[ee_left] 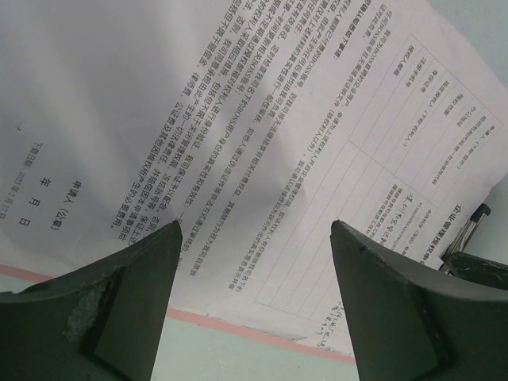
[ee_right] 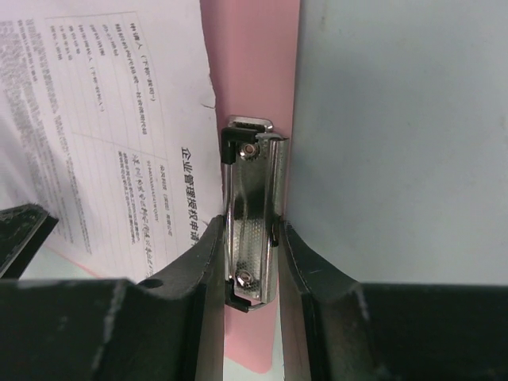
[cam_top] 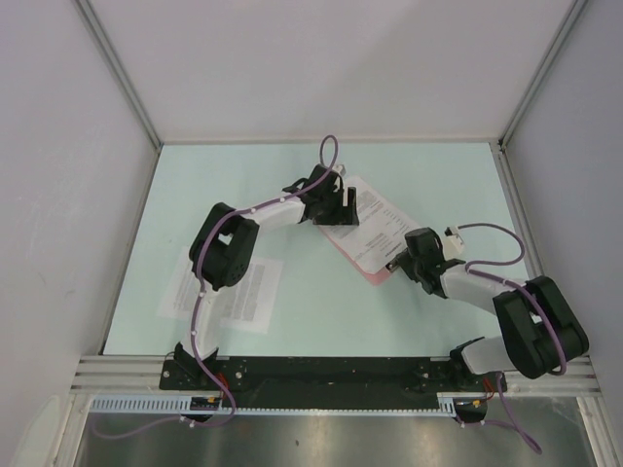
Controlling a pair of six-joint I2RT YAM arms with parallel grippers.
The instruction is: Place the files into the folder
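The pink folder (cam_top: 376,276) lies slanted at the table's middle, with one printed sheet (cam_top: 376,230) lying on it. My left gripper (cam_top: 340,216) is open and empty just above that sheet's far end. In the left wrist view the sheet (ee_left: 262,119) fills the frame between my open fingers (ee_left: 254,230), with the folder's pink edge (ee_left: 238,324) below. My right gripper (cam_top: 398,259) is shut on the folder's metal clip (ee_right: 252,214), squeezing it. The sheet's corner (ee_right: 119,119) lies beside the clip on the pink board (ee_right: 254,63). More files (cam_top: 230,288) lie at the left.
The left arm's elbow (cam_top: 222,243) hangs over the loose sheets at the left. White walls enclose the pale green table (cam_top: 438,175) on three sides. The black rail (cam_top: 321,370) with both arm bases runs along the near edge.
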